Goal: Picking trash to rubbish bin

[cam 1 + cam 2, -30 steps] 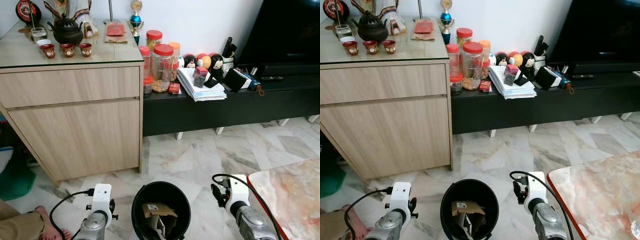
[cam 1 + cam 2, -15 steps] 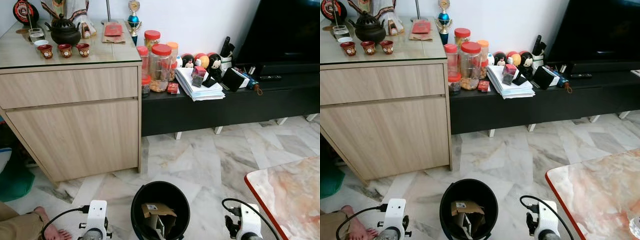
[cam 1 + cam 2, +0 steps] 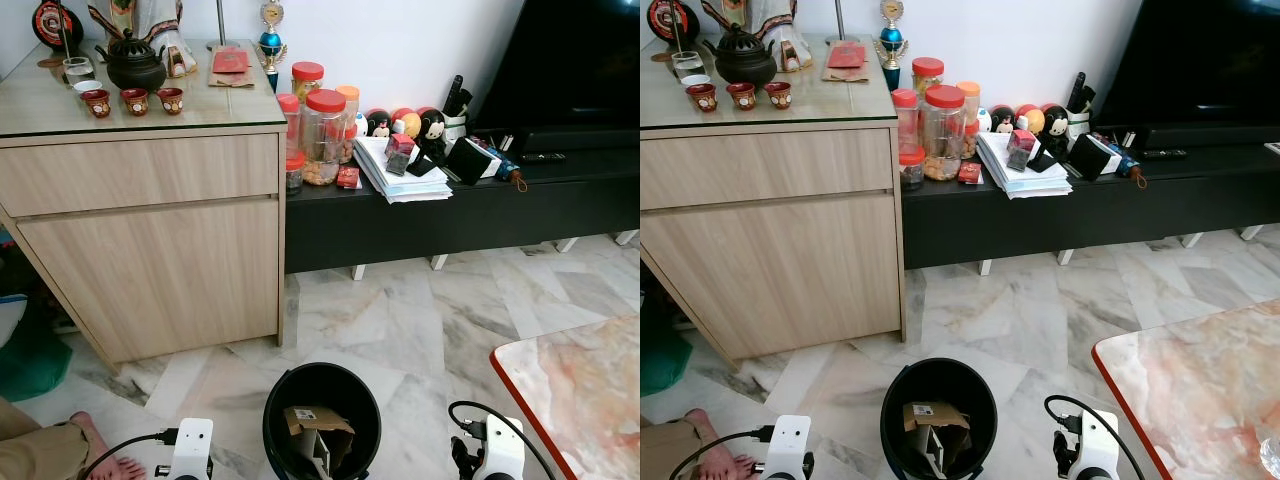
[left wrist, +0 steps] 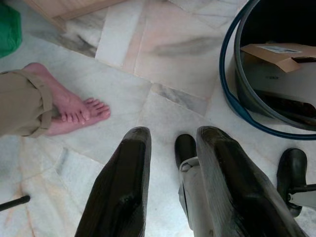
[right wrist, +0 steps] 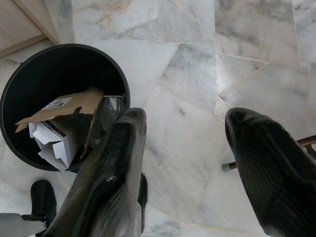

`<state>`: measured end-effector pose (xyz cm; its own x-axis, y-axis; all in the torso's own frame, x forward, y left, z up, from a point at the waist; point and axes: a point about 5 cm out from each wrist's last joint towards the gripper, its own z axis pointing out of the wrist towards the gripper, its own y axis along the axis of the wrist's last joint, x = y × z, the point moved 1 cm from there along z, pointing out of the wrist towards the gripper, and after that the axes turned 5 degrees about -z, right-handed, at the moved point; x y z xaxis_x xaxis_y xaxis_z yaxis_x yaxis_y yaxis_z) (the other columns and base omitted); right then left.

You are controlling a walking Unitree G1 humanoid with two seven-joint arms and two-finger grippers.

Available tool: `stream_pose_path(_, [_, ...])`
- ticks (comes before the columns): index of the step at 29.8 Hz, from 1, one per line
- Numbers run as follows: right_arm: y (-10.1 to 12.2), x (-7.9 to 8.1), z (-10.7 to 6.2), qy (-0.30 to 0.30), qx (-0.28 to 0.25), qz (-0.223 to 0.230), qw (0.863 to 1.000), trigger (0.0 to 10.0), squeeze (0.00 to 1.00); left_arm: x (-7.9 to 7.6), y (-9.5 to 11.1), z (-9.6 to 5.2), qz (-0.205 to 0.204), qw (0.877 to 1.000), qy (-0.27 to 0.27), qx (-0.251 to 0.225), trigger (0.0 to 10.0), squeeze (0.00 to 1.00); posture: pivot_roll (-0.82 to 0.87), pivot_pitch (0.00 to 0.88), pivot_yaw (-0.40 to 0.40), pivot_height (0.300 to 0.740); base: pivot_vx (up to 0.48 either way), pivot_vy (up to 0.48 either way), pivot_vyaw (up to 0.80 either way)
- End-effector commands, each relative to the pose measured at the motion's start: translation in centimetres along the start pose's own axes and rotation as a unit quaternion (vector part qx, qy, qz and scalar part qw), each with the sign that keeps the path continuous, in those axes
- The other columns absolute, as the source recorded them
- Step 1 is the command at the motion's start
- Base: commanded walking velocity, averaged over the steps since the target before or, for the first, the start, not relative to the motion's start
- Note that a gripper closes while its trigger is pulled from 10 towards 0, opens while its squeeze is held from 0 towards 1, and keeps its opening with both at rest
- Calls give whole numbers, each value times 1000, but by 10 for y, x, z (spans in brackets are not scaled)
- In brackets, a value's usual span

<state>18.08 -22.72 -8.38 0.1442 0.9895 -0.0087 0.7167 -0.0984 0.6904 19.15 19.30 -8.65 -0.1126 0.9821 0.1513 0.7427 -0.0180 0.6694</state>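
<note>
Black rubbish bin (image 3: pixel 321 415) on marble floor (image 3: pixel 400 310), between both arms; cardboard box trash (image 3: pixel 318 430) inside it. Right hand (image 5: pixel 185 163) wide open, empty, beside bin. Left hand (image 4: pixel 170 163) slightly open, empty, near person's bare foot (image 4: pixel 74 111).

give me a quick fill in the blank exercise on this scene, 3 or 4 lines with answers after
1. The cardboard box lies inside the black ____.
2. The right gripper hangs over the marble floor with its fingers ____.
3. A person's bare ____ rests on the floor near the left gripper.
4. The jars on the low black cabinet have ____ lids.

Missing words: bin; open; foot; red
</note>
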Motion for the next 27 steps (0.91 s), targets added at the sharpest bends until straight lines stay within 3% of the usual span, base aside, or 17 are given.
stream_pose_path(1, [1,-3,0,-7,-4,9,1000,10000,0,-2,-3,-1,5,1000,0,5,10000,0,105,0,-117,740,0,0,0])
stream_pose_path(20, [-2,-2,-1,-3,0,7,1000,10000,0,-5,-1,0,9,1000,-8,2,10000,0,100,0,-118,740,0,0,0])
stream_pose_path(27, [-2,-1,-1,3,0,10,1000,10000,0,-6,-1,-1,6,1000,-10,2,10000,0,100,0,-118,740,-251,0,0])
